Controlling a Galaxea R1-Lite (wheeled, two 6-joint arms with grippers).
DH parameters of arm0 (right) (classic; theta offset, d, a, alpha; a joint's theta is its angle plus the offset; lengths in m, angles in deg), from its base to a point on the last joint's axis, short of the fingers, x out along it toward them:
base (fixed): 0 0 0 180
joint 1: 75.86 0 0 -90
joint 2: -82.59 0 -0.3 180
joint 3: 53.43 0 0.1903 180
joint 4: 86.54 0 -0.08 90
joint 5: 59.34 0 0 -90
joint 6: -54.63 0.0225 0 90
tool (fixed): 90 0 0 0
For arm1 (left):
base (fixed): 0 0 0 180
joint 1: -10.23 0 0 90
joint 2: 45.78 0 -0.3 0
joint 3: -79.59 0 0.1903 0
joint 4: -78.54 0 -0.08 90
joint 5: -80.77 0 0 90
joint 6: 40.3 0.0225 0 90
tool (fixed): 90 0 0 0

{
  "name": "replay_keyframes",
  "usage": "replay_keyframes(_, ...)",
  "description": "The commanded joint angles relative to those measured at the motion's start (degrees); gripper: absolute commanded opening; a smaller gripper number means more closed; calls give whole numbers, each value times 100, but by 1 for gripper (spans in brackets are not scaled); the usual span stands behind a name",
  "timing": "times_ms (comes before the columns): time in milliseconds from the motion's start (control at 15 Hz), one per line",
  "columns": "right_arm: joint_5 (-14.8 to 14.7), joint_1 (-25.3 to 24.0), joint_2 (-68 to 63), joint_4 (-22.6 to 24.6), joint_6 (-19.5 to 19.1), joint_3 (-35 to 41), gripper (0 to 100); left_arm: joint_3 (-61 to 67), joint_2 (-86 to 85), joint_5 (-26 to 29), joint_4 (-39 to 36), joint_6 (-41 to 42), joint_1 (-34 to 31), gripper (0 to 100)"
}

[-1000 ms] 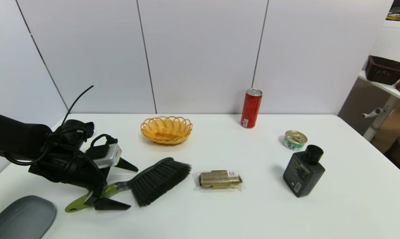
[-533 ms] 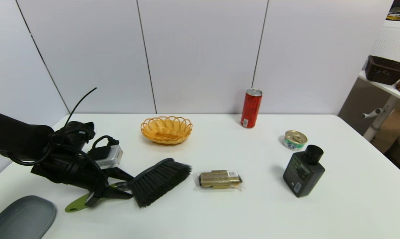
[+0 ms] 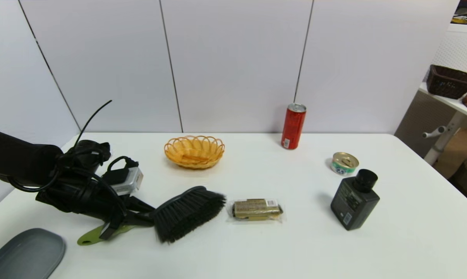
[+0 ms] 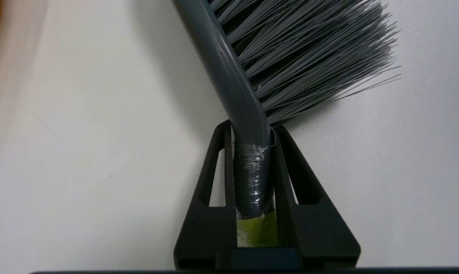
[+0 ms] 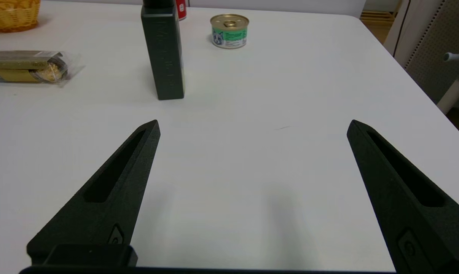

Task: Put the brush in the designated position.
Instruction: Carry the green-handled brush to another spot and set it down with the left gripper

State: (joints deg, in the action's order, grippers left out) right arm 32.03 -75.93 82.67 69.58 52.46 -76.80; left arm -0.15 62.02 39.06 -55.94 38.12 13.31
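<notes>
Grey tray (image 3: 24, 254) at near left table corner, cut off by frame edge. Left gripper (image 4: 252, 131) pinches brush (image 3: 187, 213) at neck; green handle partly hidden behind fingers. Bristles fan rightward, beside wrapped packet (image 3: 255, 209). Right gripper (image 5: 252, 127) spread wide, out of head view.

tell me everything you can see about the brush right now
The brush is a hand broom with a light green handle, a dark grey curved back that looks like plastic, and a wide fan of black bristles. It lies near the table's left front, bristle end toward the wrapped snack bar, without touching it. The left gripper is shut on its neck, where clear tape wraps the joint of grey and green. The handle's green end pokes out behind the fingers.
</notes>
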Motion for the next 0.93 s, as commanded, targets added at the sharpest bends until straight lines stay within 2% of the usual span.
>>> replay_keyframes(67, 4, -1, -7, -2, -3, 9, 100, -208, -348, 67, 26, -301, -1, 0)
replay_keyframes(333, 4, -1, -7, -2, -3, 9, 100, -533, -778, 278, 9, -987, -10, 0)
replay_keyframes(533, 4, -1, -7, -2, -3, 9, 100, -1271, -998, 313, -18, -1874, -54, 0)
replay_keyframes(933, 4, -1, -7, -2, -3, 9, 100, -2862, -75, 137, -35, -2885, -809, 0)
